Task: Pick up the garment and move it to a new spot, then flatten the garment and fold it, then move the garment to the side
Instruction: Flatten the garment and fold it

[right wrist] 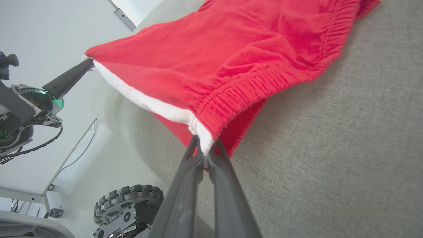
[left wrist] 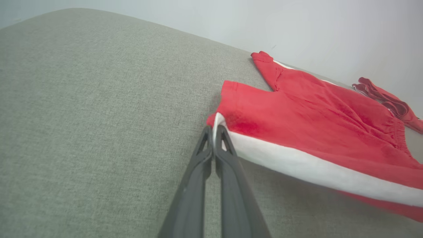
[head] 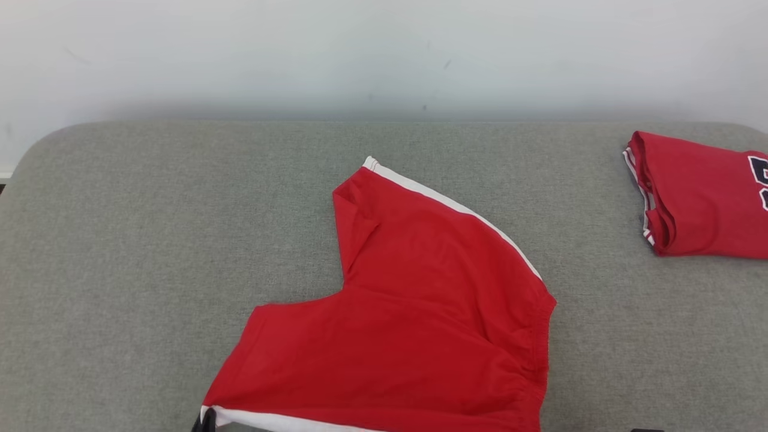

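The garment (head: 420, 312) is a pair of red shorts with a white side stripe, spread on the grey padded table (head: 120, 240). My left gripper (left wrist: 214, 130) is shut on the leg-hem corner of the white stripe, at the bottom edge of the head view (head: 204, 421). My right gripper (right wrist: 204, 145) is shut on the waistband corner where the stripe ends. The near striped edge (right wrist: 148, 104) is stretched between both grippers and raised a little off the table, while the far leg (head: 372, 198) lies flat. In the right wrist view the left gripper (right wrist: 86, 65) shows pinching the far corner.
A second red garment (head: 702, 198), folded, lies at the table's far right near the wall. Bare grey table surface stretches to the left and behind the shorts. The table's near edge and my wheeled base (right wrist: 129, 205) are below the held edge.
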`<state>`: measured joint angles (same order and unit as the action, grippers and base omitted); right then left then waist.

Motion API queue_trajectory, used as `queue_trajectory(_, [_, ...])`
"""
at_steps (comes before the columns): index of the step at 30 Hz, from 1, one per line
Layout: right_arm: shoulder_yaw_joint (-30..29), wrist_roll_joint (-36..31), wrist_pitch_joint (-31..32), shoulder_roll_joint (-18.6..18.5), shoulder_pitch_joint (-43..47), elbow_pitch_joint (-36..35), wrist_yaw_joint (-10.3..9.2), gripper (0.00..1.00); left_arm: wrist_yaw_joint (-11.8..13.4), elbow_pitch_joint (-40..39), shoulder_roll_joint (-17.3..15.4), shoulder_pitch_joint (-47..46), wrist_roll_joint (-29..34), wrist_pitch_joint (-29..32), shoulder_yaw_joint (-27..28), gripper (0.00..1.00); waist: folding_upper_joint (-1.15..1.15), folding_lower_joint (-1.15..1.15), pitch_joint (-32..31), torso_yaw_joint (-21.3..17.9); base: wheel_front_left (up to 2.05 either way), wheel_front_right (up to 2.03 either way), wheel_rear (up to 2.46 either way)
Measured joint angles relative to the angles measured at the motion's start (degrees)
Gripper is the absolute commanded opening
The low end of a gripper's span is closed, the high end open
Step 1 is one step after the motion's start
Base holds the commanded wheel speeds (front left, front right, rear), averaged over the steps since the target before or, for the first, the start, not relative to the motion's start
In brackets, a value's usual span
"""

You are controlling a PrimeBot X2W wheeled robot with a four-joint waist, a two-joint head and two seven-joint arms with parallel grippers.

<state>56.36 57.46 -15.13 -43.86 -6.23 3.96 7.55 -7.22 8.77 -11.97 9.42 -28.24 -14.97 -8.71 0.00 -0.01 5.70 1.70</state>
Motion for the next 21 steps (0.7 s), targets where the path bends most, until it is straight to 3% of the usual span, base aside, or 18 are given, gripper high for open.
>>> queue_trajectory(7, [-2.6,-0.5,0.0,1.1,-1.0,-3.4,0.00,0.00,-0.2,-3.1,-2.2,-4.1,1.1,0.0,-1.0,0.00,0.01,0.01,0.8,-2.2,0.00,0.00,0.00])
queue_trajectory(11, [-5.3,2.2,0.0,1.6,-3.2,-6.1,0.00,0.00,-0.2,-4.2,-6.6,-10.2,1.2,0.2,-2.9,0.00,0.01,0.01,1.7,-3.7,0.00,0.00,0.00])
queue_trajectory(18, [-7.8,5.1,0.0,2.5,-9.6,-7.3,0.00,0.00,-0.2,-4.0,-15.7,-27.9,-1.7,7.3,-9.6,0.00,0.01,0.02,5.2,-6.5,0.00,0.00,0.00])
queue_trajectory(21, [-8.4,6.2,0.0,3.6,-11.8,-6.8,0.00,0.00,-0.2,-2.4,-17.7,-33.2,-3.9,9.6,-11.7,0.00,0.01,0.02,6.5,-7.4,0.00,0.00,0.00])
